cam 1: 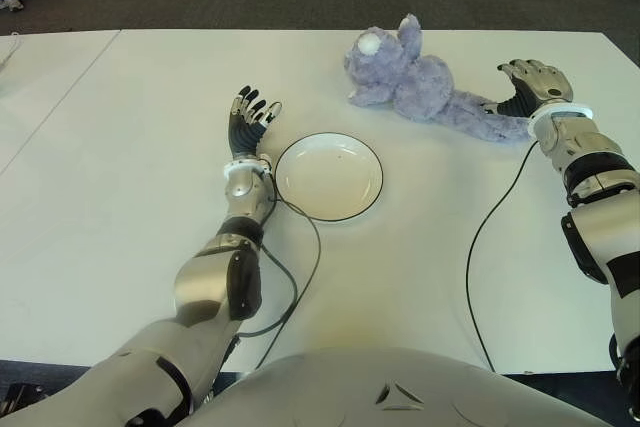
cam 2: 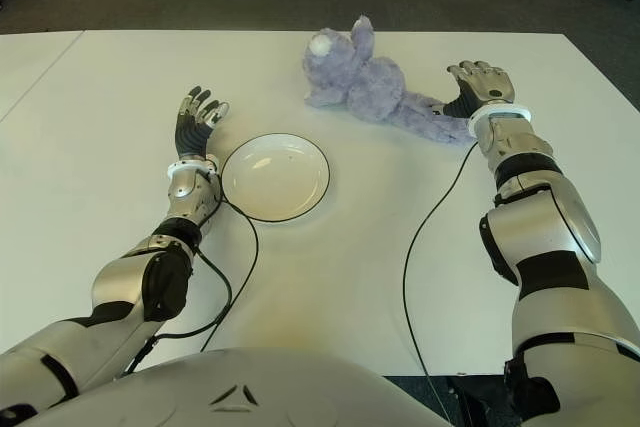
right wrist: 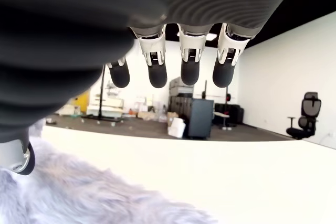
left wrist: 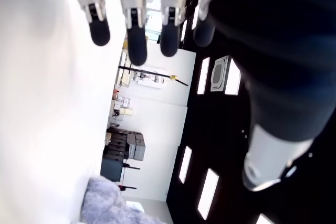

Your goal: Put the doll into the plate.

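Where doll (cam 1: 420,82) lies, plate (cam 1: 329,176) apart.

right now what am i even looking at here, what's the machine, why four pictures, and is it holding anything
It is a humanoid robot with two arms ending in fingered hands. The two wide pictures come from its head camera, looking down at a white table. The two close pictures come from a camera on each wrist. On the table lie a white plate and a purple plush doll, apart from each other. The left hand shows beside the plate, fingers spread, holding nothing. The right hand is open over the doll's leg end, not gripping it.
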Robot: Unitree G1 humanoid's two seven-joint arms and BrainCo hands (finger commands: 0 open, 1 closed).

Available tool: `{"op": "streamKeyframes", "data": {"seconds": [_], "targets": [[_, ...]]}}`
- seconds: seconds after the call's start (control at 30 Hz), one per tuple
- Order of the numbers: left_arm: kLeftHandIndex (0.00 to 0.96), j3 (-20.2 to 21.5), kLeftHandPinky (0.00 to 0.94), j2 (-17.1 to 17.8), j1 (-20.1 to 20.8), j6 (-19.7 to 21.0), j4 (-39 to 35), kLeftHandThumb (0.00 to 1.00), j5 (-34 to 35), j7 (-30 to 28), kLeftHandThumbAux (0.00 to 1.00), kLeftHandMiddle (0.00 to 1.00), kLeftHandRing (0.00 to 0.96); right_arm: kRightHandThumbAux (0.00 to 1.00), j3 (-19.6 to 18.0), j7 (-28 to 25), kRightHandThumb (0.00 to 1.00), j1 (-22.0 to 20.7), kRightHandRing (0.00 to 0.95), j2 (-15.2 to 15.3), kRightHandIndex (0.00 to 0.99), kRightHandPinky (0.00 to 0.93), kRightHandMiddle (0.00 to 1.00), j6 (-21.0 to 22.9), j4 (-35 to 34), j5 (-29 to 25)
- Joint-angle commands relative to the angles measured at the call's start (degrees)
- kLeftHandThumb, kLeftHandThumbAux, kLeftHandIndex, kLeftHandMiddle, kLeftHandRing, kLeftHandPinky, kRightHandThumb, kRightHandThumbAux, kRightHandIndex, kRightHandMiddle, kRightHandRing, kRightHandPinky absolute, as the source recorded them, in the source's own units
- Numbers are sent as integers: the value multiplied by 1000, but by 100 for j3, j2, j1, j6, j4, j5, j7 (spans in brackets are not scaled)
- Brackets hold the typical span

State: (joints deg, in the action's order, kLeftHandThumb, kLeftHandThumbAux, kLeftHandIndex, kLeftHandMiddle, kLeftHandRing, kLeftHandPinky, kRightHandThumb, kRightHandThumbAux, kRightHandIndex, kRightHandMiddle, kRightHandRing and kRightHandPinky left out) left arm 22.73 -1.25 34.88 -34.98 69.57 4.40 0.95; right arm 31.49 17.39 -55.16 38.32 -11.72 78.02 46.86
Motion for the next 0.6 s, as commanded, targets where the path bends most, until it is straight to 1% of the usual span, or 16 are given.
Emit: {"op": "streamKeyframes", "data": {"seconds": [0.03, 0.07, 0.3, 0.47, 0.6], "targets": [[128, 140, 121, -392, -1266, 755, 784, 0, 178, -130, 695, 199, 209, 413, 204, -142, 314, 56, 0, 4, 0, 0, 0, 113, 51, 181], [125, 125, 122, -391, -1268, 748, 784, 0, 167, -133, 674, 200, 209, 411, 209, -145, 321, 49, 0, -3, 0, 0, 0, 126, 55, 179], [123, 120, 108, -407, -1259, 742, 781, 0, 182, -191, 615, 198, 203, 391, 269, -115, 363, 25, 0, 3, 0, 0, 0, 157, 68, 180], [123, 132, 112, -413, -1251, 741, 783, 0, 191, -218, 598, 199, 203, 385, 337, -101, 371, -28, 0, 38, 0, 0, 0, 155, 73, 249], [120, 144, 114, -422, -1246, 743, 785, 0, 198, -213, 588, 200, 205, 389, 399, -150, 375, -166, 0, 44, 0, 0, 0, 159, 74, 305]]}}
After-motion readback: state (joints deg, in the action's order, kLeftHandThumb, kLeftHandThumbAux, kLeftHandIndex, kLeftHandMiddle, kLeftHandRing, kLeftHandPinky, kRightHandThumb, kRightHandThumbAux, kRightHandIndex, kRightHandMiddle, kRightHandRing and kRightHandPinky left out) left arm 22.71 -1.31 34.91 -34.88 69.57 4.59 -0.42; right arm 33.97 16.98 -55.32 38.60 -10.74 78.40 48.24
